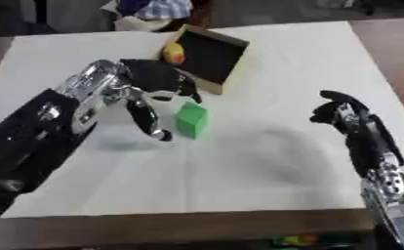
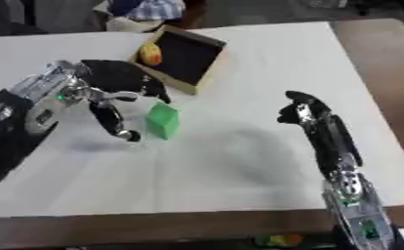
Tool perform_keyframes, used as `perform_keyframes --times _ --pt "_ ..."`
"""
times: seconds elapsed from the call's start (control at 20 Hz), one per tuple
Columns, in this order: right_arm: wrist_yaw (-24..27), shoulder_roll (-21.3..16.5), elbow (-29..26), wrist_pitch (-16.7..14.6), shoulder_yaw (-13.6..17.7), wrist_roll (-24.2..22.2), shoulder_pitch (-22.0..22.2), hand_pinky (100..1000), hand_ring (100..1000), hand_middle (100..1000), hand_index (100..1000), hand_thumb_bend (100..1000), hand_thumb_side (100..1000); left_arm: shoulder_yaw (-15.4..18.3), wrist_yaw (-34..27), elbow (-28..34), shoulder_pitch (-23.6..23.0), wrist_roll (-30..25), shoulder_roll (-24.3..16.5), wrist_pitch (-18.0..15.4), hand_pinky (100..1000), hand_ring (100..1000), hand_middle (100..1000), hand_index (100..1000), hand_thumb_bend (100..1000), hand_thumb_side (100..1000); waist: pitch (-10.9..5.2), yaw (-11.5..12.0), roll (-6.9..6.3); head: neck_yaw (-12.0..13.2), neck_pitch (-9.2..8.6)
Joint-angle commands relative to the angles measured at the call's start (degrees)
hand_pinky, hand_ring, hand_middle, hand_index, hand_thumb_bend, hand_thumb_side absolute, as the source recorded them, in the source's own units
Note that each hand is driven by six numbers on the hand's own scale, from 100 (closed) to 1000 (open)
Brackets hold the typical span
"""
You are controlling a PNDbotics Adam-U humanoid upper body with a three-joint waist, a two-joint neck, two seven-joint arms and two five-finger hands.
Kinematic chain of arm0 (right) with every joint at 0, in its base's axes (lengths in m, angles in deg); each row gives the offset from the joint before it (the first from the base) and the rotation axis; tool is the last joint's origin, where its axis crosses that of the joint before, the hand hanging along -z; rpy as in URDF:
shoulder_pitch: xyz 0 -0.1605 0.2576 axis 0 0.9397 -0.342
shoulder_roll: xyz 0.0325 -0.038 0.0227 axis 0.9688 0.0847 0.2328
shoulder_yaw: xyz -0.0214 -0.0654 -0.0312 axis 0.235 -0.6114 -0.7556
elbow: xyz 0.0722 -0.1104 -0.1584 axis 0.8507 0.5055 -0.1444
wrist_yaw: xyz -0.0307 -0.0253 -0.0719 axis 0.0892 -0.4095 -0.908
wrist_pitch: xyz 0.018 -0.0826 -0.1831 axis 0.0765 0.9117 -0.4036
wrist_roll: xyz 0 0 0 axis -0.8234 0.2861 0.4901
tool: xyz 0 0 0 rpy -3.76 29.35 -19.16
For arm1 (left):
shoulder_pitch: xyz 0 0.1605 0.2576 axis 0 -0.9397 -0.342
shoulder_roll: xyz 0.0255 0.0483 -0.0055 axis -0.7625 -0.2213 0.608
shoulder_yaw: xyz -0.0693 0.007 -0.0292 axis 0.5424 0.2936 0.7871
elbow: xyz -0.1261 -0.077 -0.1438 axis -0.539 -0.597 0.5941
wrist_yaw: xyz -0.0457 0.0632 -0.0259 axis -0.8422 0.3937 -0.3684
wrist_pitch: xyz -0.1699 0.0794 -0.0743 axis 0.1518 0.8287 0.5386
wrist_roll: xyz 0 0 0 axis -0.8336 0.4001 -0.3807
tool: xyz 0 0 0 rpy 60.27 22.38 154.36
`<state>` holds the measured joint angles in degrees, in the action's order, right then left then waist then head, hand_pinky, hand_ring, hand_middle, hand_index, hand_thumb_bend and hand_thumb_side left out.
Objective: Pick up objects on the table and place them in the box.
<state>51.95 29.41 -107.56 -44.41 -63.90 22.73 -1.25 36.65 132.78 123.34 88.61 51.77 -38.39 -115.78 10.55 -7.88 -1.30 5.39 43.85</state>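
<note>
Green block [image 1: 191, 120] on white table [image 1: 265, 161], just beside spread, empty left hand [image 1: 150, 95]; right hand [image 1: 346, 117] curled, holding nothing; box [image 1: 207, 59] behind.

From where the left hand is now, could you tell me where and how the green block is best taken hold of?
Pinch the green block across its two upright side faces, coming from above and its left, where the left hand already hovers with thumb and fingers spread. It stands upright on the table, apart from the box, so both sides look free.
</note>
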Motion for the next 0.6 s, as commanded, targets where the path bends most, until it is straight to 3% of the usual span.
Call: perform_keyframes --times 0.05,0.45,0.6 --pt "0.4 -0.5 -0.6 0.0 0.1 0.1 -0.5 731 598 552 807 100 845 2.2 5.2 -3.5 1.9 1.6 2.0 -1.3 774 766 787 902 517 312 -1.72 -0.1 0.39 -0.1 0.27" --pt "0.5 -0.4 -0.6 0.0 0.1 0.1 -0.6 731 598 552 808 100 850 4.2 9.0 -7.5 2.3 8.1 4.5 -1.0 768 744 770 889 463 295 -1.63 -0.3 0.50 -0.2 0.27" --pt "0.5 -0.3 -0.6 0.1 0.1 0.1 -0.6 730 598 552 808 100 851 4.4 8.1 -7.5 2.3 9.7 4.8 -0.5 744 688 716 855 393 243 -1.67 -0.4 0.55 -0.3 0.27"
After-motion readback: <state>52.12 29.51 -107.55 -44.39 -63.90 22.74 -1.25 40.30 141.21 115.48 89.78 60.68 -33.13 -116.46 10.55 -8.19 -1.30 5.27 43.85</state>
